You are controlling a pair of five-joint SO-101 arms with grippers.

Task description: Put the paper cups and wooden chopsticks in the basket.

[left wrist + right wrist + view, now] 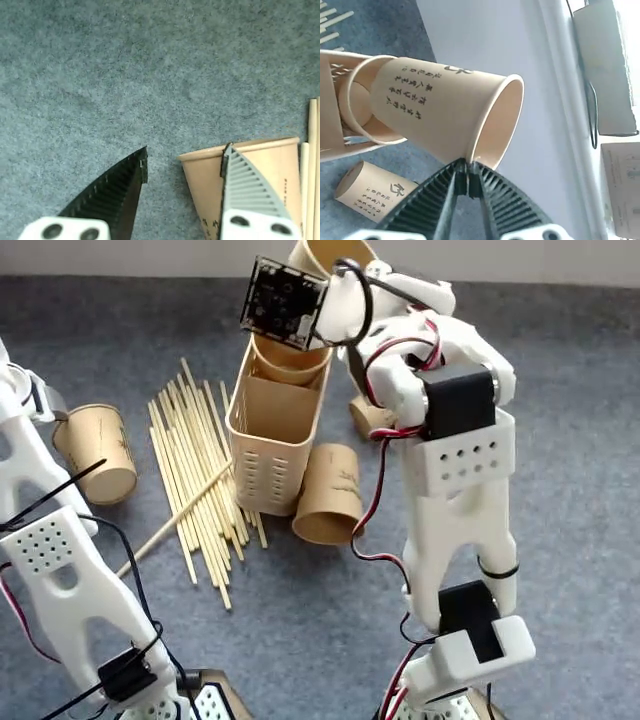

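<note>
the right hand [468, 176], clenched on the rim of a tan paper cup [445, 112] printed with dark characters, holds it tilted into the beige perforated basket [272, 445]. the left hand [186, 150], released, sits at a fallen paper cup [280, 162] beside pale wooden chopsticks [195, 485].

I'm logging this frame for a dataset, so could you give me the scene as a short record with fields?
Basket: beige perforated plastic basket, upright on grey table, one cup inside.
Right gripper: fingers shut on rim of brown paper cup, tilted over basket.
Left gripper: fingers open, one over a cup lying on its side.
Loose cups: three, one left and two right of basket.
Chopsticks: wooden chopsticks spread left of basket.
</note>
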